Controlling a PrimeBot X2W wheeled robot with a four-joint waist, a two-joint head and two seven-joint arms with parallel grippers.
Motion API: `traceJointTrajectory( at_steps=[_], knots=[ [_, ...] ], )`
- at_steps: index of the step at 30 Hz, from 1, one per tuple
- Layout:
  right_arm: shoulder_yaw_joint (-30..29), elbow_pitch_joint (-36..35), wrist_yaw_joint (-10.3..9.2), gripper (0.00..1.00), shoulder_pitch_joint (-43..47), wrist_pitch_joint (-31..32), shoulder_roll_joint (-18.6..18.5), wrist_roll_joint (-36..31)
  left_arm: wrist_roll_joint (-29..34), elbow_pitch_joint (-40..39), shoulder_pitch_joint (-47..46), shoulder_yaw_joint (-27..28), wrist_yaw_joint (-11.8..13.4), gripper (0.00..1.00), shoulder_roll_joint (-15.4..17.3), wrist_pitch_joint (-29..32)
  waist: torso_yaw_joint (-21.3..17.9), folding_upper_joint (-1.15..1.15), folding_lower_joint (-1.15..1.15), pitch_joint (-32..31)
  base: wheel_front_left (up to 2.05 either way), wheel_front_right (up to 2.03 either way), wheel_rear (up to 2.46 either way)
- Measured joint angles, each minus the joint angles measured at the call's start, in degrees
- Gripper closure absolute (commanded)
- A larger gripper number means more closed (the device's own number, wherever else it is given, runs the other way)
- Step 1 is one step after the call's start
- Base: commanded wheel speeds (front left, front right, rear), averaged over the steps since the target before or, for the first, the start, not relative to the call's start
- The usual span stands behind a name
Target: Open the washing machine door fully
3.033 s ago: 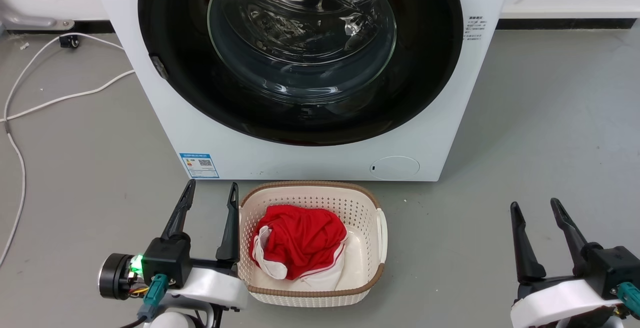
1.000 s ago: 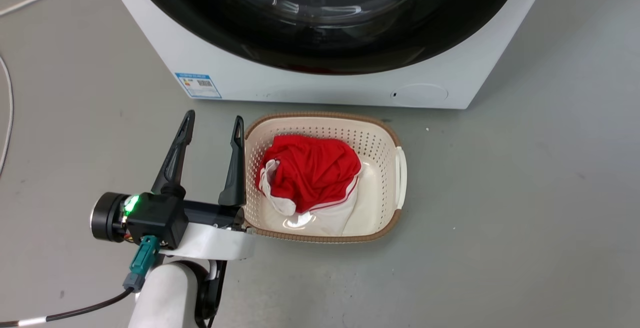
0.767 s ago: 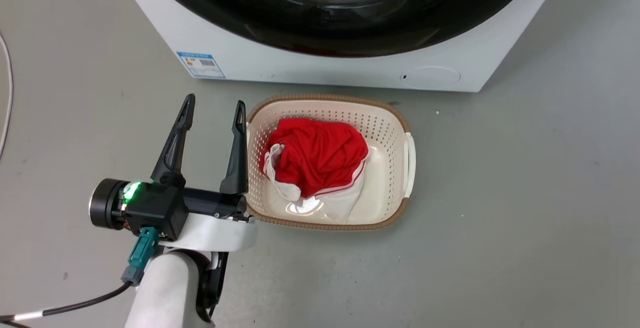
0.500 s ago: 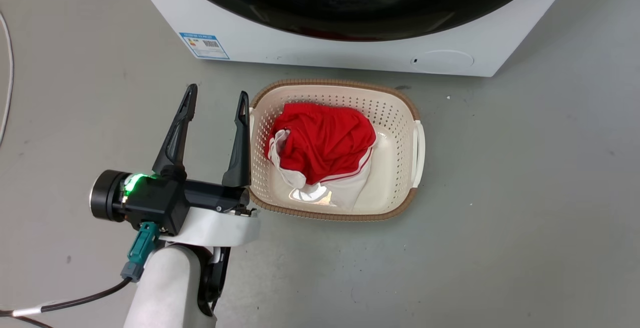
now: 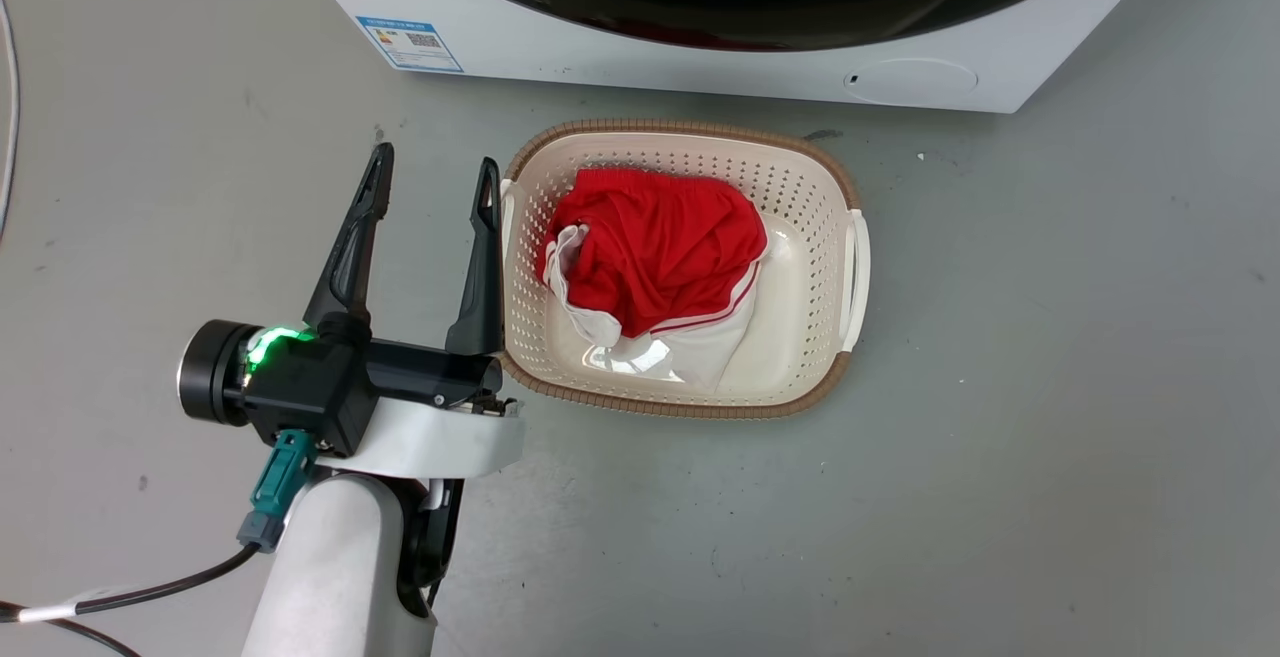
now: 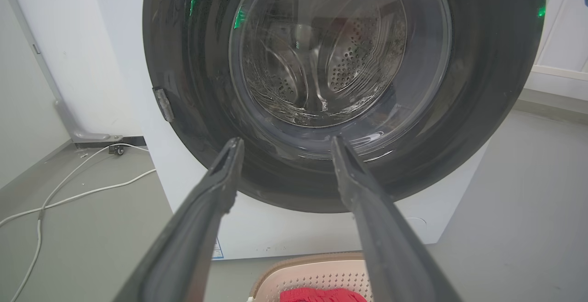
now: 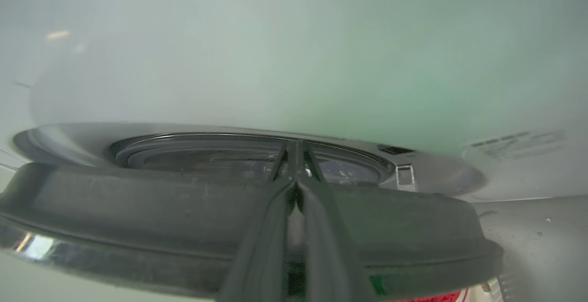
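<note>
the washing machine point(image 5: 700, 77) stands on the grey floor point(image 5: 1050, 387), and the washing machine door point(image 6: 487, 99) takes up nearly its whole front. from the right wrist view the black rim looks lifted a little off the white panel, so my guess is that opening has only just begun. a cream basket point(image 5: 800, 207) sits on the floor just in front of the machine, under the door's lower edge, with a red garment point(image 5: 660, 247) heaped inside. it is probably staged for loading, and it may crowd a low approach. the left claw point(image 5: 435, 162) is spread wide and holds nothing. it is just beside the basket's left rim, likely parked clear. the right claw point(image 7: 296, 145) has its fingers pressed together, tips at the seam behind the door rim, seemingly to hook and pull it. a small round flap point(image 5: 910, 80) and a blue sticker point(image 5: 410, 42) mark the base.
</note>
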Motion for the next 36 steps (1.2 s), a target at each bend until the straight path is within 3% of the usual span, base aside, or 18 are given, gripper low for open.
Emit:
traceJointTrajectory(
  at_steps=[19, 36],
  knots=[
    [-2.6, -5.1, 0.0, 1.0, 2.9, 16.5, -0.4, 5.4, -0.3, 0.7, -0.7, -0.3, 0.5, 0.0, 0.0, 0.0, -0.8, 0.0, -0.01, -0.4, 0.0, 0.0, 0.0],
    [-4.3, -19.0, 0.0, 1.0, 24.3, 23.8, 0.0, 11.2, -1.0, 2.7, 2.9, 0.5, 0.7, 0.0, 0.0, 0.0, -2.6, 0.0, -0.01, -9.5, 0.0, 0.0, 0.0]
  ],
)
